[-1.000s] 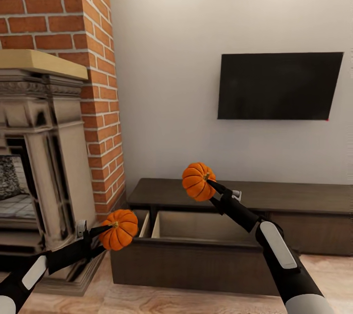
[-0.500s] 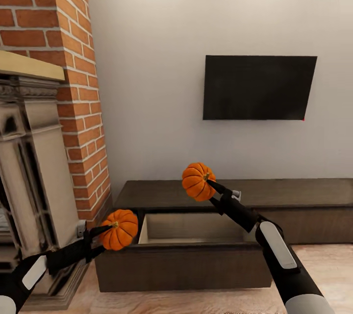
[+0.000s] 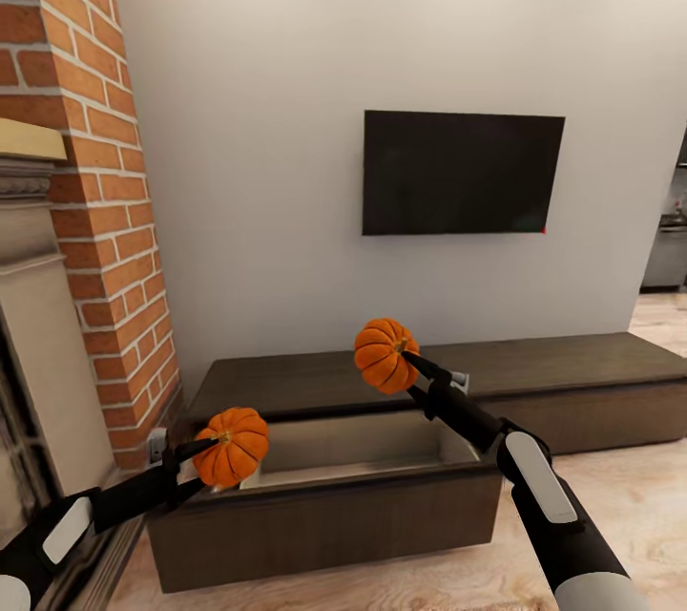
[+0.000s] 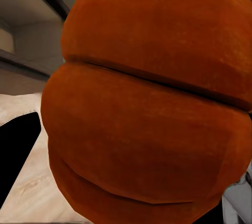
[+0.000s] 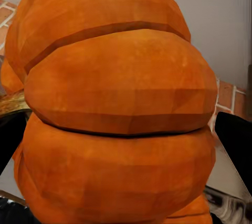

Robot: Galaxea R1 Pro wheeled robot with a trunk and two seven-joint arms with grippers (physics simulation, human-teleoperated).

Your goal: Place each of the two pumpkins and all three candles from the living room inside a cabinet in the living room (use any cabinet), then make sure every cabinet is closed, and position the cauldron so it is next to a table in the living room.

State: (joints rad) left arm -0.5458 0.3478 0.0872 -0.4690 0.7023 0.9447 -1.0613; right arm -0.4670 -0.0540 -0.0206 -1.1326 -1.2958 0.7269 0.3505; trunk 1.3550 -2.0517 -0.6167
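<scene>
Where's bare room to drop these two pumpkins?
The open drawer of the cabinet looks bare inside, between its front panel and the cabinet body. The cabinet top under the TV is bare too. Tightest spot: beside the brick fireplace.

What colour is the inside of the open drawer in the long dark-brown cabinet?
Pale beige inside the open drawer of the long dark-brown wooden cabinet, clearest in the head view.

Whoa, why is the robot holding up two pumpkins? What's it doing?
The robot grips one pumpkin in each gripper. The left gripper holds a pumpkin low, at the left end of an open drawer of the long dark cabinet. The right gripper holds the other pumpkin higher, above the cabinet top behind that drawer. The drawer looks empty, so neither pumpkin is put away yet.
</scene>
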